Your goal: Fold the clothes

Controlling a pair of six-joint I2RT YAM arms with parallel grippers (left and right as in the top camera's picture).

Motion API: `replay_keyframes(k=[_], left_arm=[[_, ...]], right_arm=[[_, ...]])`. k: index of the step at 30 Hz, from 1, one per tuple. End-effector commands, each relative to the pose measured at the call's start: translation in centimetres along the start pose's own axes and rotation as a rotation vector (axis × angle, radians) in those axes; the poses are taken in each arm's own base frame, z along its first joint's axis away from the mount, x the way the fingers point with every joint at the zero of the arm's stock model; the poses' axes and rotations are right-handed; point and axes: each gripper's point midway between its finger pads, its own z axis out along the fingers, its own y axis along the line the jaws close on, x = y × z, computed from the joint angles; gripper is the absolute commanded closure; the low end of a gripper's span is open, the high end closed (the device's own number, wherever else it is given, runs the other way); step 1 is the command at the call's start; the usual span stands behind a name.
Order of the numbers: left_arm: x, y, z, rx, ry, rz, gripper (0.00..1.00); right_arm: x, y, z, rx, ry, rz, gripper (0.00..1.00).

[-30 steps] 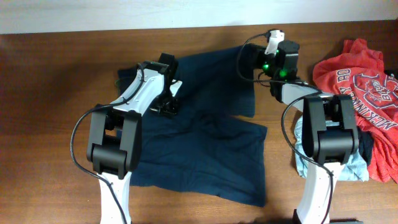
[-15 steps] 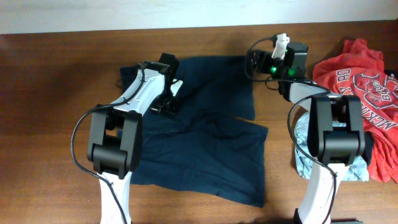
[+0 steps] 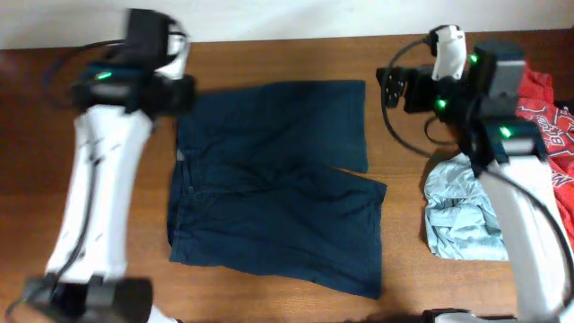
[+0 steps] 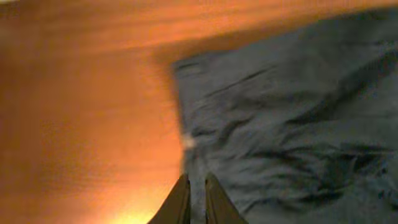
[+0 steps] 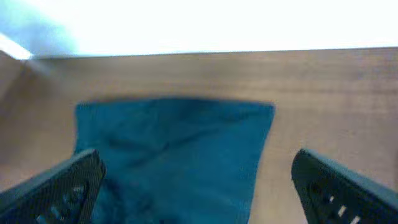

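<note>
Retreating from the clothes, right gripper (now open).

Left arm: long white shell, black joint housing at its far end, one green light glowing. Right arm, same white-and-black build, three green lights, a black cable looping off its left side. Right fingers black with ribbed pads, left fingers slim and dark
</note>
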Motion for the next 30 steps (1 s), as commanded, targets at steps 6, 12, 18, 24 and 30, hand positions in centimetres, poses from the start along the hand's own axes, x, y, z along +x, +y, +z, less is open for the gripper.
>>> replay_keyframes(k=[6, 12, 18, 24, 30], left_arm=[[2.2, 2.8, 2.5, 0.151, 0.036, -0.119, 0.89], [4.6, -1.5, 11.5, 0.267, 0.099, -0.086, 0.99], [8.4, -4.0, 18.2, 0.312, 0.209, -0.072, 1.00], [11.7, -3.8, 21.9, 0.268, 0.326, -0.049, 1.00], [13.7, -3.6, 23.4, 0.244, 0.387, -0.045, 0.99]], right_arm=[[8.6, 5.9, 2.3, -0.076, 0.320, -0.031, 0.26], [19.8, 6.6, 10.8, -0.071, 0.656, -0.081, 0.87], [25.5, 6.6, 15.7, -0.122, 0.739, -0.205, 0.89], [26.8, -0.5, 17.1, 0.165, 0.760, -0.155, 0.89], [27.2, -5.3, 15.3, 0.251, 0.823, -0.058, 0.92]])
